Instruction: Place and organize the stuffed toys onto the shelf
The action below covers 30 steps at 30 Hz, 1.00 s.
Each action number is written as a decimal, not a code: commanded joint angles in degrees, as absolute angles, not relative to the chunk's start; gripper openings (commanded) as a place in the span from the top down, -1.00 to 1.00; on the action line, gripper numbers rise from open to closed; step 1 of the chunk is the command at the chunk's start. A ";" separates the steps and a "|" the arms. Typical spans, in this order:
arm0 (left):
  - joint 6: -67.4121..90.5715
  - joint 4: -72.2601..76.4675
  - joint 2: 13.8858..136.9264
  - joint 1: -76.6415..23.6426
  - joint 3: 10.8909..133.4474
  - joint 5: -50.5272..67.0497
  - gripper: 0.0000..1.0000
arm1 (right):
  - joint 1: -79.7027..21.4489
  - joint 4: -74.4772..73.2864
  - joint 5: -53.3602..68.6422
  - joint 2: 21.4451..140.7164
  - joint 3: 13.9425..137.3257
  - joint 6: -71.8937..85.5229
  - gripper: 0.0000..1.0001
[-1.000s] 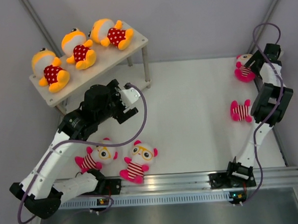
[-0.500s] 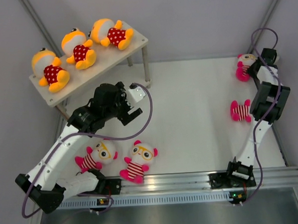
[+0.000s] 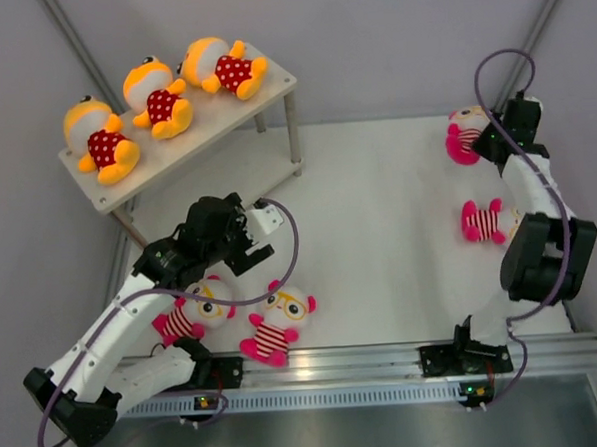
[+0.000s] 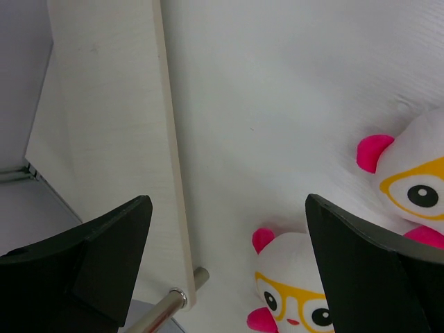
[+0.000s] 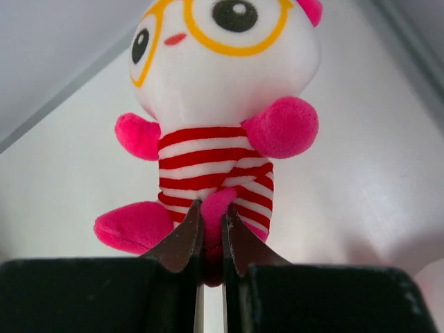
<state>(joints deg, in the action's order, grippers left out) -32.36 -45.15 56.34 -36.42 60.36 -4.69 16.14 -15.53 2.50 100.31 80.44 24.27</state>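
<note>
The shelf (image 3: 272, 87) stands at the back left with three orange stuffed toys (image 3: 159, 99) lying on its top board. My right gripper (image 3: 485, 142) is shut on a pink leg of a white-faced striped toy (image 3: 461, 139); the right wrist view shows that toy (image 5: 216, 104) hanging from the pinched leg in my right gripper (image 5: 213, 223). Another striped toy (image 3: 483, 221) lies below it on the right. Two more (image 3: 198, 309) (image 3: 280, 322) lie near the front left. My left gripper (image 3: 260, 236) hovers open above them, its fingers (image 4: 111, 243) wide apart with nothing between.
The shelf's lower board (image 4: 104, 139) and a metal leg (image 4: 166, 309) lie under the left gripper's left side. A metal rail (image 3: 386, 364) runs along the near edge. Grey walls close in the back and both sides.
My right gripper has shut on the far-right toy's leg and carried it a little left. The left arm has swung back toward the two front toys.
</note>
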 commanded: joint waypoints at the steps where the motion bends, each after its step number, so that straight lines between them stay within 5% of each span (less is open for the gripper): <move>1: -33.04 -43.51 51.95 -36.30 60.56 -4.56 -0.96 | 4.33 -12.65 2.64 82.73 74.46 21.71 1.00; 7: -32.34 -43.77 45.90 -36.12 58.98 -5.10 -0.96 | -18.61 -11.62 6.05 73.74 67.59 18.30 1.00; 12: -31.12 -43.77 41.67 -35.51 56.60 -4.13 -0.96 | -33.37 -8.00 9.23 79.77 70.57 11.08 1.00; 30: -32.17 -44.21 37.79 -35.07 55.28 -5.54 -0.96 | -42.36 5.10 -4.57 120.65 103.61 18.72 1.00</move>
<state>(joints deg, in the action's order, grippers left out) -32.21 -45.08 38.28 -35.29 55.75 -5.58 -41.89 -1.74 -0.49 118.83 97.65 18.26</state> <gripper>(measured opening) 0.982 0.058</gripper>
